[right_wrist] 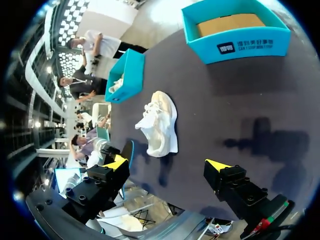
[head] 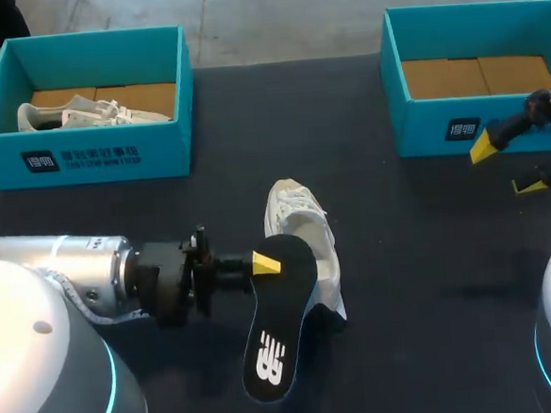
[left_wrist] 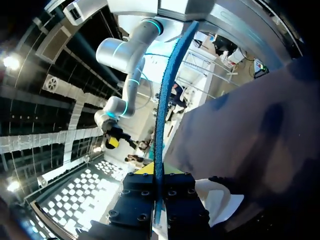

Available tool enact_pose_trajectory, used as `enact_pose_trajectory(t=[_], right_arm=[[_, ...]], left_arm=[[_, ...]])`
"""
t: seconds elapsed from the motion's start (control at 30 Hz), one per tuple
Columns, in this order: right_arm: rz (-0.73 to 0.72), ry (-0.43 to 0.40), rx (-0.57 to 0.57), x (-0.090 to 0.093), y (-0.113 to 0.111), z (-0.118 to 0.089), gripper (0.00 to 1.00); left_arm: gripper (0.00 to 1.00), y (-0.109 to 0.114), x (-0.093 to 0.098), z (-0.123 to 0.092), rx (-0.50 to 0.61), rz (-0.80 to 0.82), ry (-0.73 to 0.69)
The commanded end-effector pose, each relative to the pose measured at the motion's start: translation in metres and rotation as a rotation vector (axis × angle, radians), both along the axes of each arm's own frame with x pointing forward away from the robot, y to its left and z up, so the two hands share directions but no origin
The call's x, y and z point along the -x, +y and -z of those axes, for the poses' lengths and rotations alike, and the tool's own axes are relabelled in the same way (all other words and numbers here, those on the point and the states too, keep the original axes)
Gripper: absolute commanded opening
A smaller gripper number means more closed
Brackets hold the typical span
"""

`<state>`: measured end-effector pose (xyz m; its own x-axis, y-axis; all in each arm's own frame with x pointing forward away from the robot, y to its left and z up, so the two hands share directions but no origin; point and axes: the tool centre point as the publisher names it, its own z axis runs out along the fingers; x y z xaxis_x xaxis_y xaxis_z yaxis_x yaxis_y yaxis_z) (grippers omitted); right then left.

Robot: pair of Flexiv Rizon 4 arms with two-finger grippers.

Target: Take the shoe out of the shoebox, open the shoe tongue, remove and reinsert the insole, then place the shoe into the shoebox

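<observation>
A white shoe stands on its sole in the middle of the dark table, also ahead of the right gripper. My left gripper is shut on the black insole, which hangs over the shoe's opening and slants toward the front edge. In the left wrist view the insole shows edge-on as a blue strip clamped between the fingers, with the shoe just beside them. My right gripper stands open and empty by the right shoebox; its fingers are wide apart.
A teal shoebox at the back left holds another white shoe. The right teal shoebox shows only a cardboard bottom. Dark tabletop stretches between the shoe and my right arm.
</observation>
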<state>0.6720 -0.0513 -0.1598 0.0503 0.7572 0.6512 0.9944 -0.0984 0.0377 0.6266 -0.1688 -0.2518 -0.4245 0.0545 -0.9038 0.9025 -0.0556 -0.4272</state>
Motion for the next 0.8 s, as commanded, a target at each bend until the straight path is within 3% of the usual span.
enact_pose_trajectory(t=[0.03,0.8], right_arm=[[0.002,0.01,0.032,0.007,-0.014,-0.013,1.0],[-0.04,0.026,0.025,0.018,-0.014,-0.01,1.0]], left_arm=[[0.0,-0.001,0.003,0.002,-0.005,-0.008,0.036],[0.0,-0.012,0.001,0.005,0.114,0.032,0.245]])
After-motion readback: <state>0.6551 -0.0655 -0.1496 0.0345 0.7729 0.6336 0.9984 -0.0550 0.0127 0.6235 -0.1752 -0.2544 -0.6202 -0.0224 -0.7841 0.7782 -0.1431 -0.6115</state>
